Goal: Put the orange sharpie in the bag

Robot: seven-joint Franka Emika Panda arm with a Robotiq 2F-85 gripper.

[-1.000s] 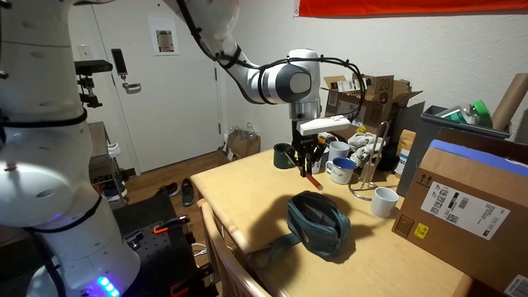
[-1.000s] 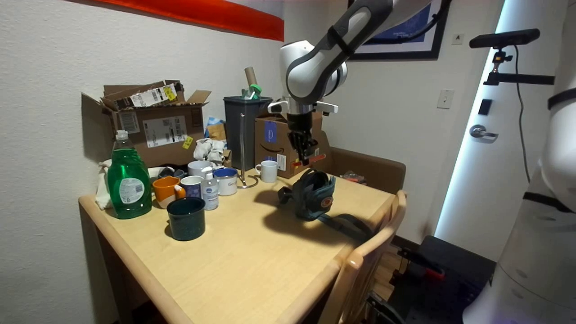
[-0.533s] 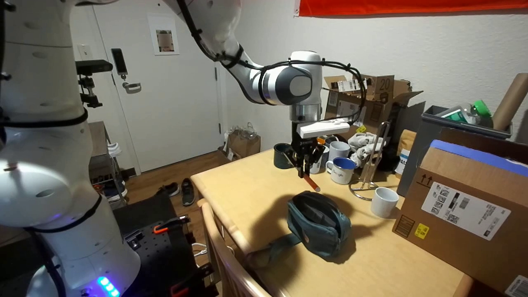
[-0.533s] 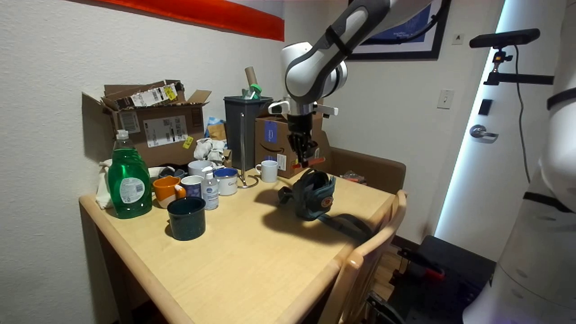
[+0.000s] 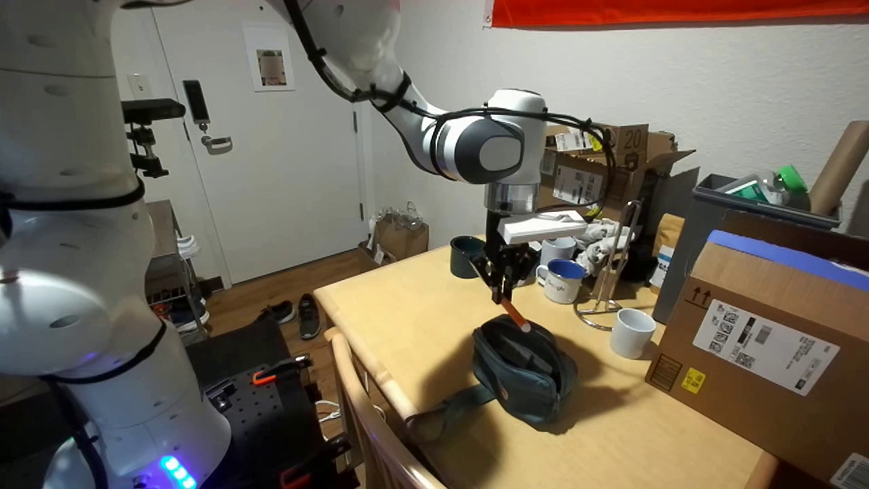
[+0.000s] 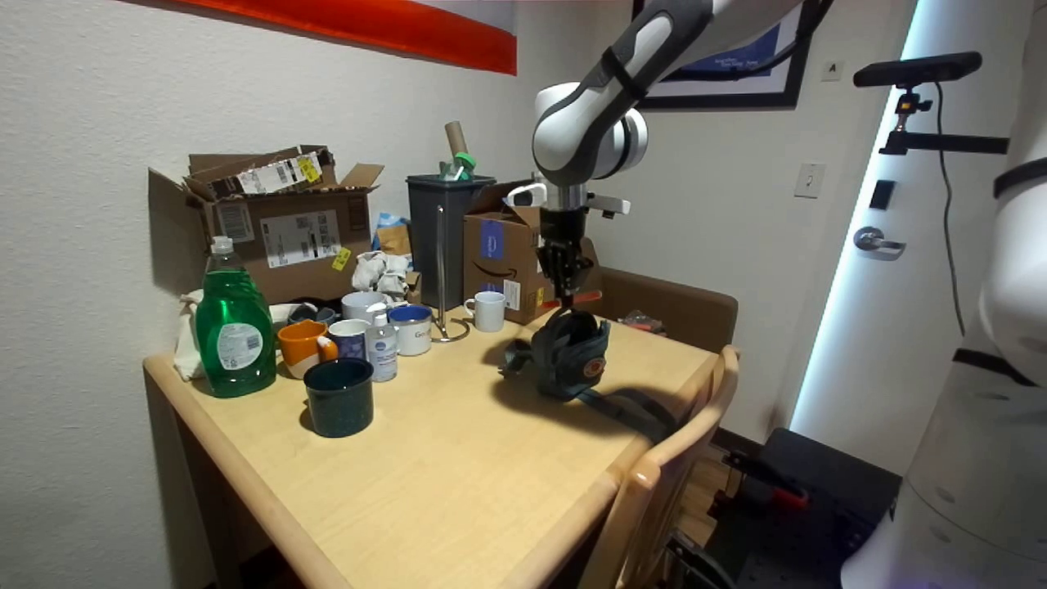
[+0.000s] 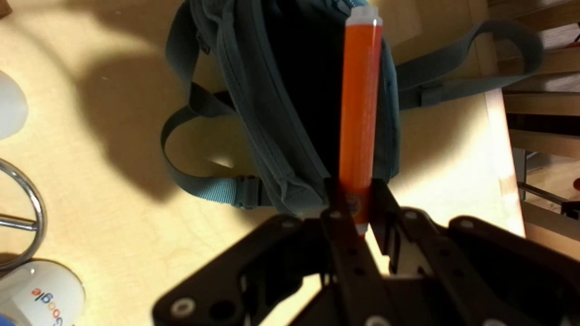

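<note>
Orange sharpie [image 7: 359,104]: smooth, straight barrel, pale at both ends, blurred marking near the held end; gripper [image 7: 355,199] clamped on it; teal bag [image 7: 272,113] below, mouth gaping.

Uneven light, dark shadows beside the bag [image 5: 520,386], wrist-view end effector [image 7: 356,199] blurred

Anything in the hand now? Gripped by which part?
The orange sharpie, clamped in the hand near one end (the lower one in the wrist view); the rest juts out free.
</note>
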